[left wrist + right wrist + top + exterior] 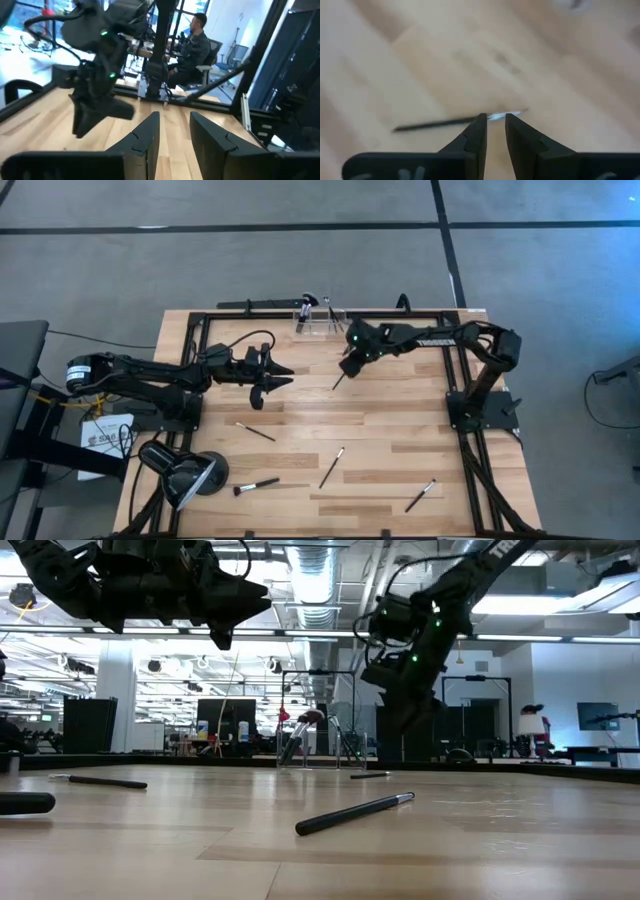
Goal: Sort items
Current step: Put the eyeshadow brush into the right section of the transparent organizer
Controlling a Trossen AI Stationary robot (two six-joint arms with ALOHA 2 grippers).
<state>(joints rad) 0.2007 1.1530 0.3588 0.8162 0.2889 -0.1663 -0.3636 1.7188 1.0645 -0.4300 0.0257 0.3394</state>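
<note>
Several slim dark makeup brushes lie flat on the wooden table: one [255,431], one [332,466], one with a bristle tip [256,486] and one [420,496]. Another brush [339,381] lies just below my right gripper [346,368]. In the right wrist view, this brush [440,123] lies across the table beyond the tips of my right gripper [493,117], which is open by a narrow gap and hovers above it. My left gripper [285,373] is raised over the table's middle-left and points toward the right arm. In its wrist view, the left gripper [174,116] is open and empty.
A clear holder [318,318] with brushes standing in it sits at the table's far edge. A black desk lamp [185,472] stands at the near left corner. Black frame rails run along the far and right edges. A person [195,45] sits beyond the table.
</note>
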